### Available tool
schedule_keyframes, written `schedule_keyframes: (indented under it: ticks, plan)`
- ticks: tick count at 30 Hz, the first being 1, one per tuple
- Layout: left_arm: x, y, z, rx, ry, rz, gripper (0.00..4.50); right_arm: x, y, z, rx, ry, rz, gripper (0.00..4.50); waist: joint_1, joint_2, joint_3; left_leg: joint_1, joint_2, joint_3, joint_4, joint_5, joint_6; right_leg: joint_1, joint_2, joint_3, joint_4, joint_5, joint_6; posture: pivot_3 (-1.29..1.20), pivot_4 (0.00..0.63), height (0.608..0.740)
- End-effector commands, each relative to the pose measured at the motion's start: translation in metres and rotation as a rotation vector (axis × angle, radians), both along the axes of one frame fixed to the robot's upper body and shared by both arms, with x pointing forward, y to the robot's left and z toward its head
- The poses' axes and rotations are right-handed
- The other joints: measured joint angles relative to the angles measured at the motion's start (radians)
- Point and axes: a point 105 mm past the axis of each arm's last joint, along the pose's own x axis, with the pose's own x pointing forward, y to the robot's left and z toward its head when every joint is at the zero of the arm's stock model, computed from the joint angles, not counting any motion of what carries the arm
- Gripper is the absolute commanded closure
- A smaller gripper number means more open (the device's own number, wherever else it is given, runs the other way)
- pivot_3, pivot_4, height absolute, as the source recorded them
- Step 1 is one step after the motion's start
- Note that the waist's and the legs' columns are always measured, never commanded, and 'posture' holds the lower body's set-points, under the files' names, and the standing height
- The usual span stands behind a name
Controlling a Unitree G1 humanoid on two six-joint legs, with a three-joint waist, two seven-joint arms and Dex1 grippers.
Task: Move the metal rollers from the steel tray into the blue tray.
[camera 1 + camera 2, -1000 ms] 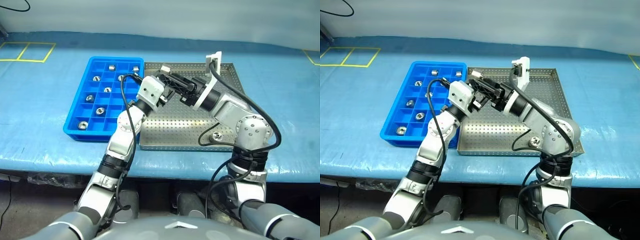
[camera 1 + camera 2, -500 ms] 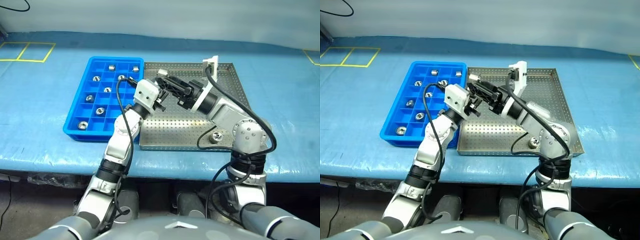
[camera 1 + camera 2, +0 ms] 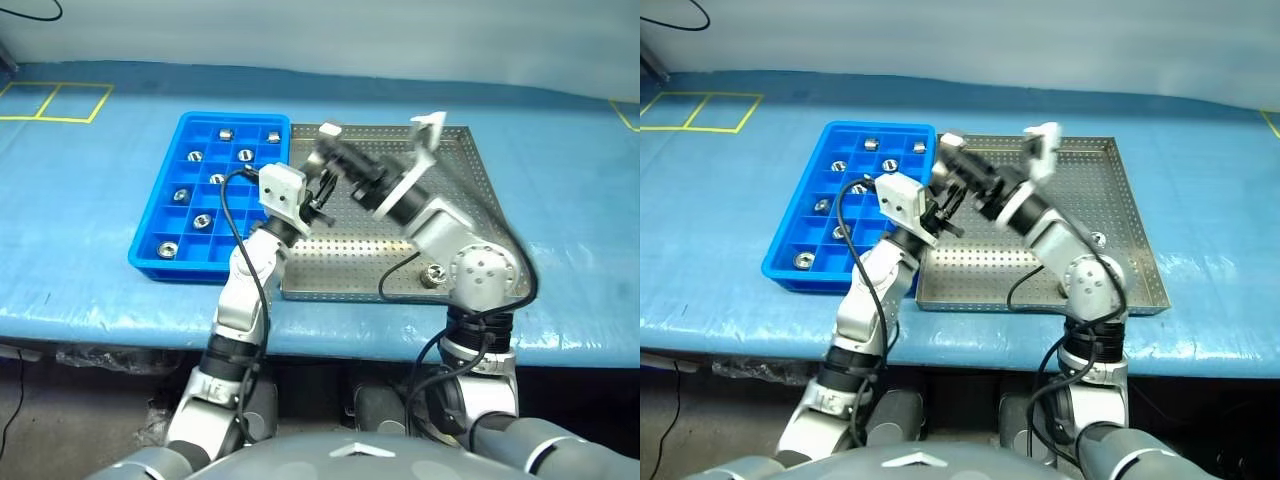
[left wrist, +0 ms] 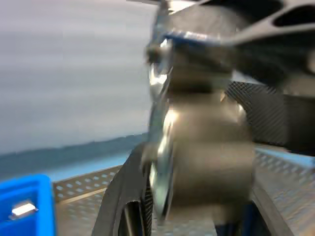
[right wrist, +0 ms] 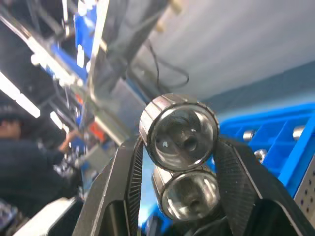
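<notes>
My right gripper hangs above the far left part of the steel tray, shut on two stacked metal rollers that sit between its black fingers. The same rollers loom blurred in the left wrist view. My left gripper is just below and nearer, shut, over the steel tray's left side. One more roller lies on the steel tray near its front edge. The blue tray stands to the left and holds several rollers in separate compartments.
Both trays rest side by side on a blue-covered table. Yellow tape squares mark the far left of the table. A person in dark clothes shows in the background of the right wrist view.
My left gripper's fingers have closed, and its wrist has rolled and drawn slightly back from the right gripper. The right gripper has moved a little with the rollers and is blurred.
</notes>
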Motion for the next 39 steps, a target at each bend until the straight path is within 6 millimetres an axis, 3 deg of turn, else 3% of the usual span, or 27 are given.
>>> schedule_keyframes:
  ticks: [1,5,13,19,22,27,39]
  plan:
    - [-0.002,0.017,0.020,-0.205,0.019,-0.006,3.13,-0.007,-0.014,0.033,0.188,-0.076,0.024,2.70,-0.006,0.000,0.000,0.001,0.000,0.000,0.000,0.000,0.000,0.000,0.000,0.001,0.000,0.000,0.000,0.18,0.150,0.740]
    - [-0.001,0.021,0.020,-0.188,0.022,0.013,3.13,-0.004,-0.018,0.034,0.187,-0.071,-0.003,2.70,-0.010,0.000,0.000,0.001,0.000,0.000,-0.001,0.000,0.001,0.000,0.001,0.001,0.001,-0.002,-0.004,0.19,0.150,0.740]
    - [-0.002,0.007,0.014,0.297,-0.169,0.126,3.13,0.001,0.007,0.012,-0.144,-0.131,-0.105,2.70,-0.007,0.000,0.000,0.002,0.000,0.001,-0.002,0.000,0.001,0.000,0.002,0.003,0.000,-0.002,-0.004,0.20,0.150,0.740]
    - [-0.001,0.004,0.017,0.324,-0.206,0.160,3.13,0.003,0.014,0.004,-0.207,-0.153,-0.128,2.70,-0.001,0.000,0.000,0.001,0.000,0.002,-0.002,0.000,0.001,0.000,0.001,0.003,-0.001,-0.002,-0.004,0.20,0.150,0.740]
    - [0.000,0.006,0.018,0.309,-0.200,0.177,2.52,0.003,0.015,0.003,-0.212,-0.155,-0.130,2.70,-0.001,0.000,0.000,0.001,0.000,0.002,-0.003,0.000,0.001,-0.001,0.001,0.003,-0.001,-0.002,-0.004,0.20,0.150,0.740]
    - [0.002,0.007,0.018,0.287,-0.178,0.193,0.90,0.002,0.016,0.000,-0.214,-0.154,-0.122,2.70,-0.002,0.000,0.000,0.001,0.000,0.002,-0.003,0.000,0.001,-0.001,0.001,0.003,-0.001,-0.002,-0.004,0.20,0.150,0.740]
    - [0.000,-0.002,0.023,0.246,-0.166,0.136,0.90,-0.002,0.033,-0.013,-0.253,-0.130,-0.064,2.70,-0.001,0.000,0.000,0.001,0.000,0.002,-0.003,0.000,0.001,-0.001,0.001,0.003,-0.001,-0.003,-0.004,0.20,0.150,0.740]
